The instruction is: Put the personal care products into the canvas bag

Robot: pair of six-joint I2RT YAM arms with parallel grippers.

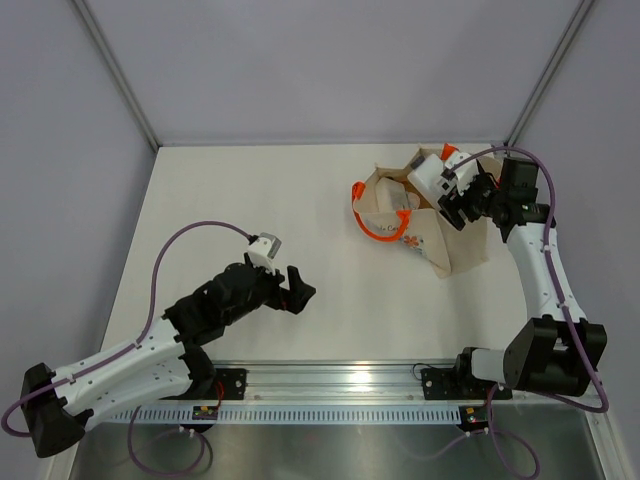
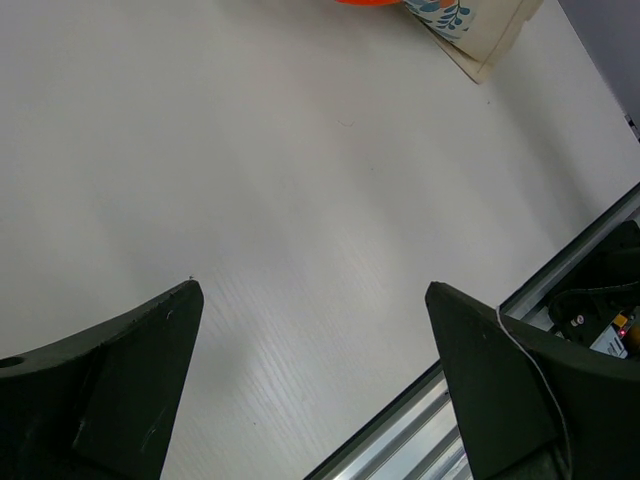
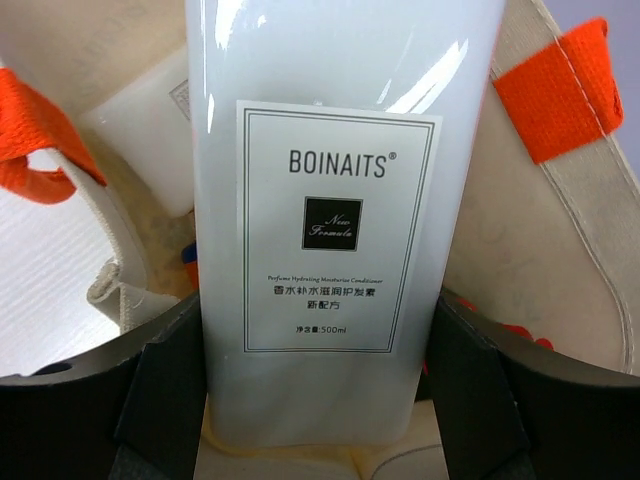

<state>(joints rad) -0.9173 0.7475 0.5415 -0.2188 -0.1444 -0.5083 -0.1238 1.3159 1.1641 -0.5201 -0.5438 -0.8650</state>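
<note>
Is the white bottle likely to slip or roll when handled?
Probably slippery: the white bottle has a glossy face with glare. Its flat sides should stop it rolling. No dent shows at the fingers, so likely stiff.

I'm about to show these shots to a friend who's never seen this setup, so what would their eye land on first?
The flat white bottle labelled BOINAITS fills the right wrist view, clamped in the right gripper over the open canvas bag at the far right of the table. The bag's bright orange handles stand out next. The left gripper hangs open and empty at near left.
</note>
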